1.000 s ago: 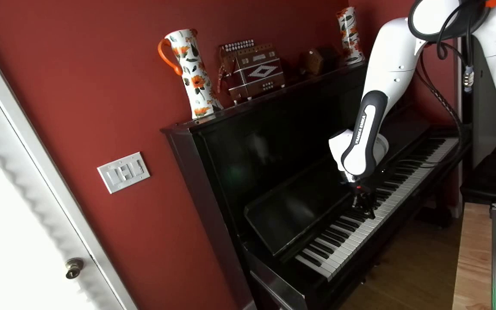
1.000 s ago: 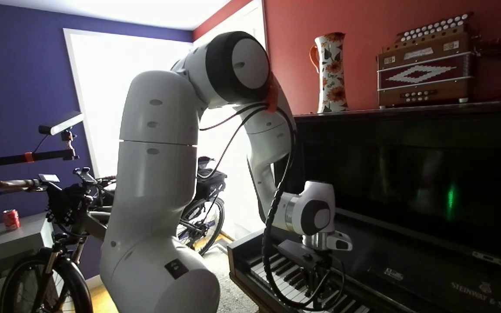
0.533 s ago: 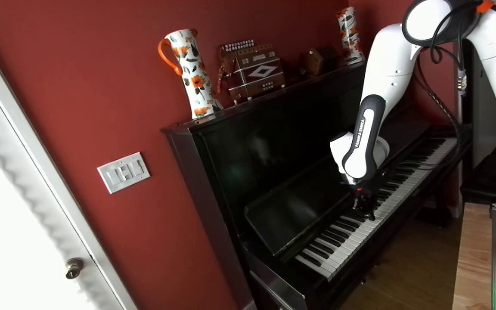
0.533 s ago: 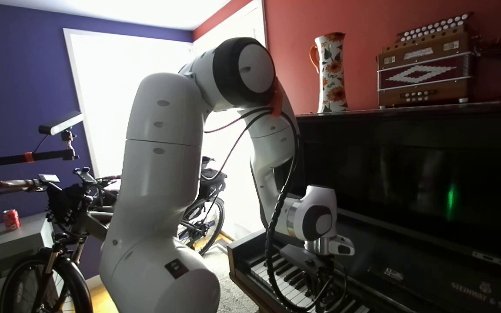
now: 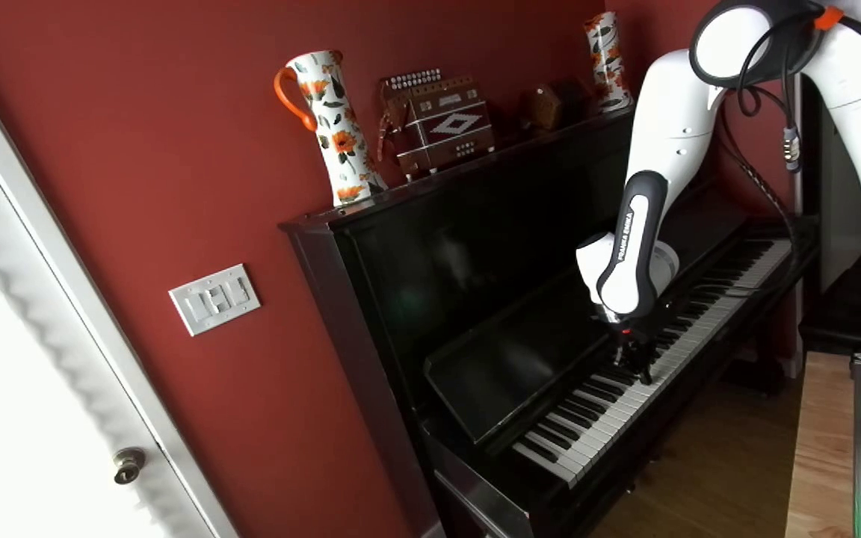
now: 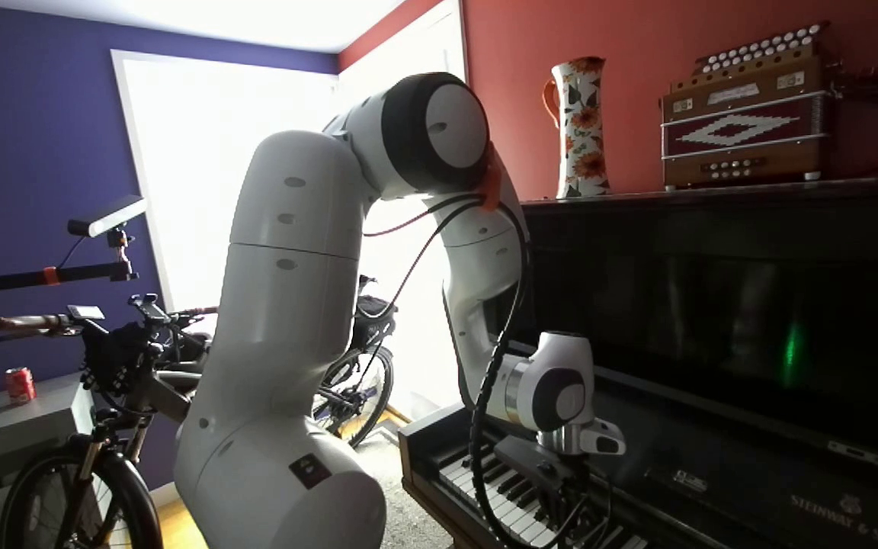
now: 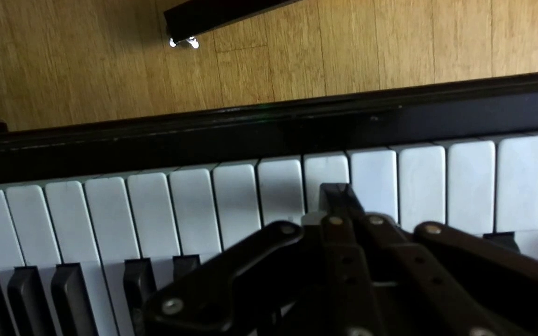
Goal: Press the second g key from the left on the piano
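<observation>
Red walls (image 5: 146, 149) back a glossy black piano (image 5: 490, 246), its white-and-black keys (image 7: 194, 210) beneath the clenched tool (image 7: 341, 198).

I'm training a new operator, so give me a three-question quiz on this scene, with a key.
1. What colour is the wall behind the piano: A) blue, B) red, C) green?
2. True or false: the hand is spread wide open.
3. Which instrument stands beside the orange-handled jug on top of the piano?

Key: 1. B. 2. False; it is shut. 3. An accordion.
</observation>
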